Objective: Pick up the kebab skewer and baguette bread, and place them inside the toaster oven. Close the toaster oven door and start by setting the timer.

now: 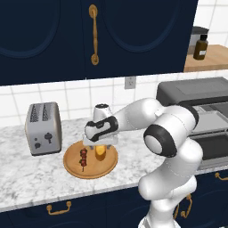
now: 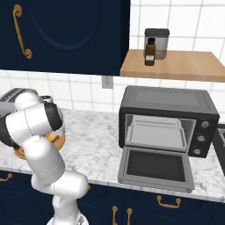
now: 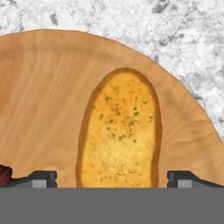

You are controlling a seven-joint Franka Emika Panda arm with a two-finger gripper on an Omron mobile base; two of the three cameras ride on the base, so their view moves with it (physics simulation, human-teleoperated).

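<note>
The golden baguette bread lies on a round wooden plate on the marble counter. My gripper hangs just above it, open, with one fingertip on each side of the loaf. From the left base view the gripper points down over the baguette bread, and the kebab skewer lies just left of it on the plate. A dark red bit of the skewer shows at the hand view's lower left. The toaster oven stands to the right, its door dropped open.
A silver two-slot toaster stands left of the plate. Dark blue wall cabinets hang overhead. On a wooden shelf above the oven sit a brown bottle and a grey canister. Bare marble lies between plate and oven.
</note>
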